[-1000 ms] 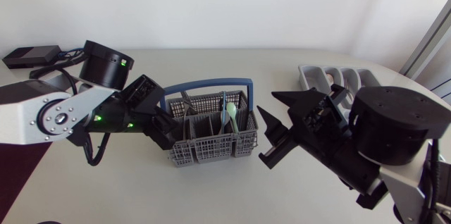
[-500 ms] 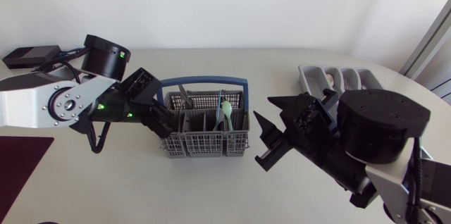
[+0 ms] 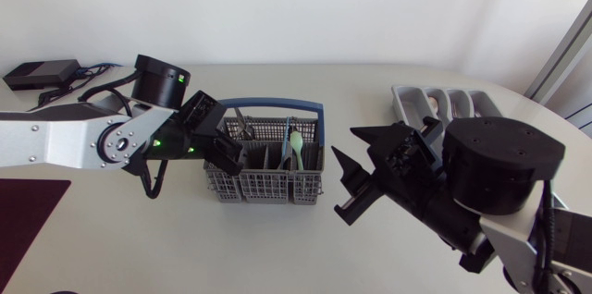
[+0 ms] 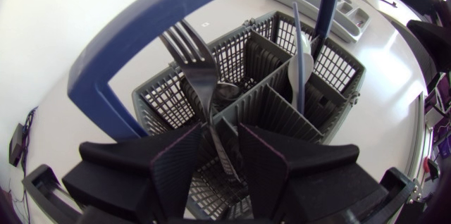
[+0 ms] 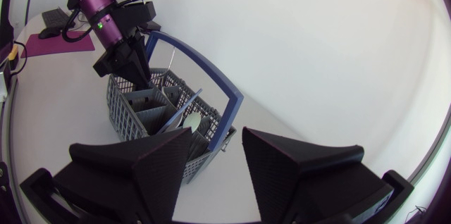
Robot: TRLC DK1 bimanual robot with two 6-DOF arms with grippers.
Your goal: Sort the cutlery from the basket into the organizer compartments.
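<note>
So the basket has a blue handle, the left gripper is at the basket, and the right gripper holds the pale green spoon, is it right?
Not quite. The right gripper holds nothing: the head view shows it open beside the basket, apart from it. The pale green spoon stands in the basket. The rest is right: the handle is blue and the left gripper is at the basket.

You have bright, even light across the pale worktop [image 3: 277, 252], with only a soft, faint shadow beside the basket [image 3: 264, 186]. Ahead of the left pincer [image 4: 220, 136] the fork [image 4: 194, 69] catches a pale glint. The right pincer [image 5: 217, 139] looks dull and dark.
</note>
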